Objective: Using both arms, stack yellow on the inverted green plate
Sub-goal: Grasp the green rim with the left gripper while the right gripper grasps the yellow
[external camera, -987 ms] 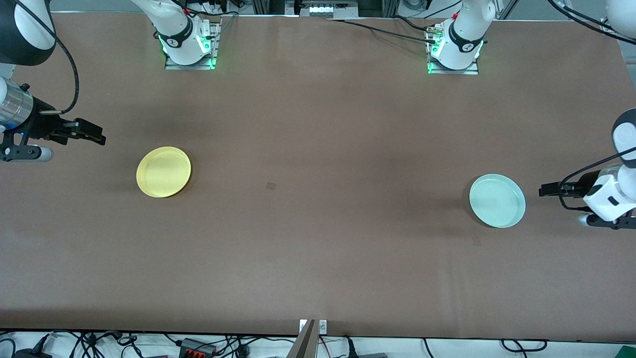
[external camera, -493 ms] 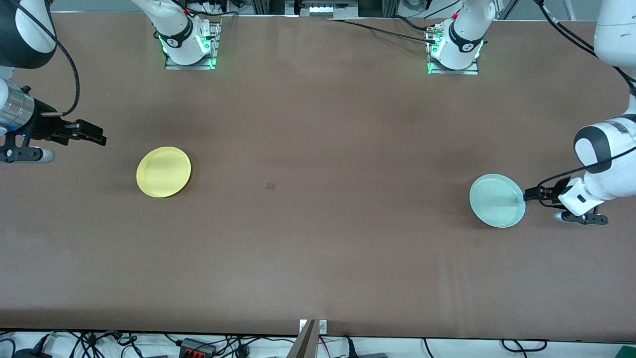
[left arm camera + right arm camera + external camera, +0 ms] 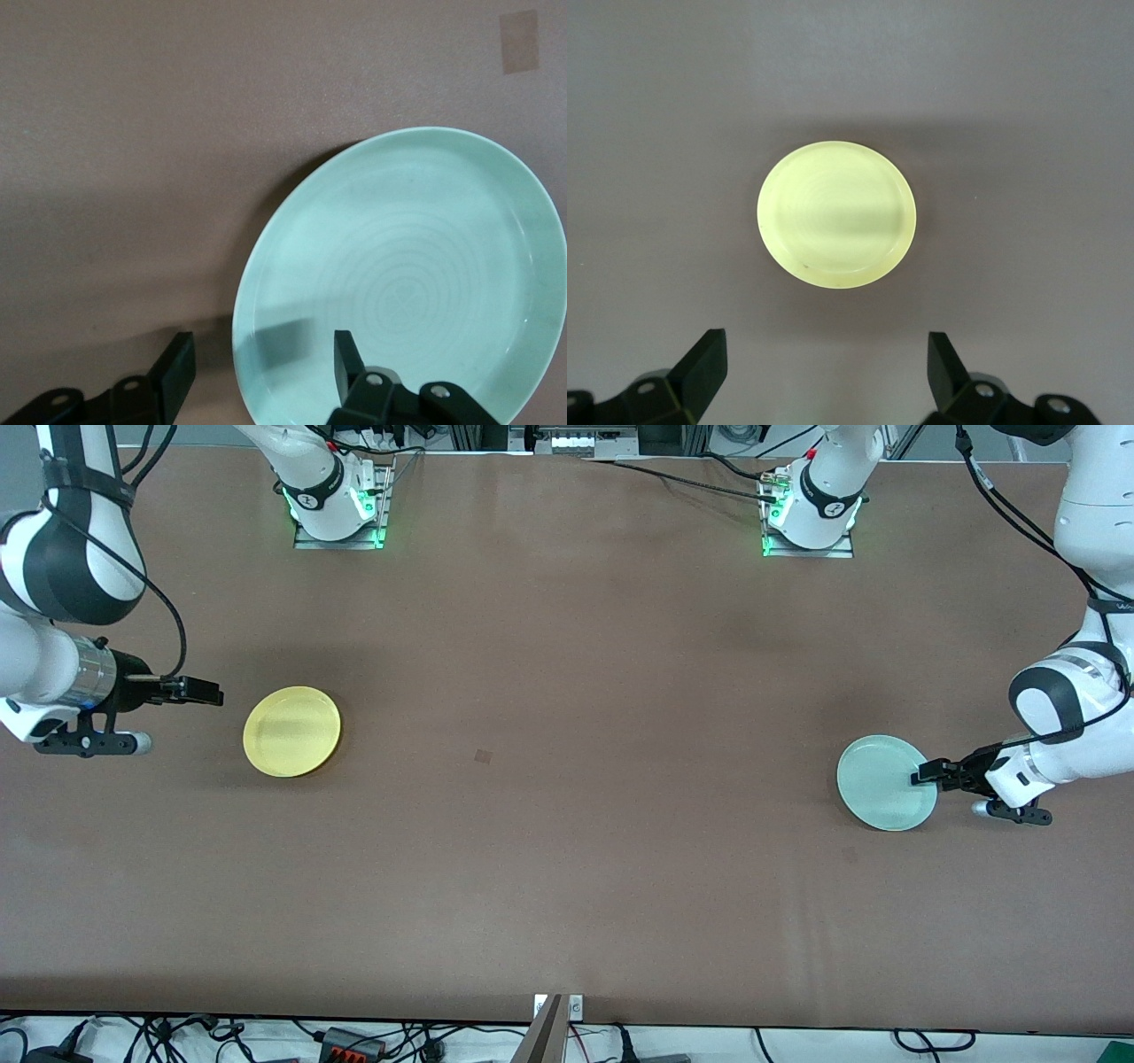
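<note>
Plates: 2, yellow point(image 3: 291, 732), green plate point(image 3: 884, 782) | left gripper point(image 3: 921, 776) jaws straddling green rim | right gripper point(image 3: 211, 692) jaws wide

My front camera looks down from high across the brown table point(image 3: 567, 868) toward both bases; my left wrist camera sits close over the pale mint-green plastic plate point(image 3: 416, 274); my right wrist camera views the round yellow plastic plate point(image 3: 836, 214) from farther off; the front view shares both plates.

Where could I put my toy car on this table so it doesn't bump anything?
The wide bare stretch of table between the yellow plate and the green plate is free. It is crowded only by each plate: the left gripper straddles the green rim, and the right gripper is coming down toward yellow.
</note>
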Controlling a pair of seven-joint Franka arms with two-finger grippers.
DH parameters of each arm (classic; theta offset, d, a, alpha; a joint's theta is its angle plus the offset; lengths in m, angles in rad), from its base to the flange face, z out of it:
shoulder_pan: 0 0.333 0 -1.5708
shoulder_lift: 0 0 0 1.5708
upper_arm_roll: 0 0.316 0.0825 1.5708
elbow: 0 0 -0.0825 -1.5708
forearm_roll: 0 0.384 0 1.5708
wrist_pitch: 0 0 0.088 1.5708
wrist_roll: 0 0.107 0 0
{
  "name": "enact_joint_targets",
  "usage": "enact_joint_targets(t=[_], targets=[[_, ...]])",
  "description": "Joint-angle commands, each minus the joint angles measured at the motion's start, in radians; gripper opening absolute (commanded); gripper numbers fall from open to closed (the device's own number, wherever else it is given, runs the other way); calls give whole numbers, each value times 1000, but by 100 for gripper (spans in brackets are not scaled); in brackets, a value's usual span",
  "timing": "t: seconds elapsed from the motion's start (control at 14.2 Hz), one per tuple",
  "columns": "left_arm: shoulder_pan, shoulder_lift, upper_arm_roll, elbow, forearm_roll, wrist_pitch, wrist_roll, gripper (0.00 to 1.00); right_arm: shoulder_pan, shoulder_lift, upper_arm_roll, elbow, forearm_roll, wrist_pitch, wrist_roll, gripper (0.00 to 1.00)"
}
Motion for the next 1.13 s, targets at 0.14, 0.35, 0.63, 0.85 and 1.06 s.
enact_joint_targets(t=[0.14, 0.35, 0.63, 0.85, 1.06], targets=[[20, 17, -17, 16, -28, 28, 44, 37, -23, 65, -1, 13, 2, 19, -1, 100], [21, 25, -17, 16, -28, 30, 45, 14, -33, 98, -3, 5, 2, 28, -2, 100], [20, 25, -17, 35, -28, 30, 84, 1, -64, 160, -1, 2, 2, 54, -5, 100], [15, 19, -17, 53, -28, 28, 85, 1, -79, 214, -1, -8, 12, 59, -5, 100], [6, -36, -26, 56, -13, 25, 81, 1, -112, 263, -1, -19, 19, 92, -5, 100]])
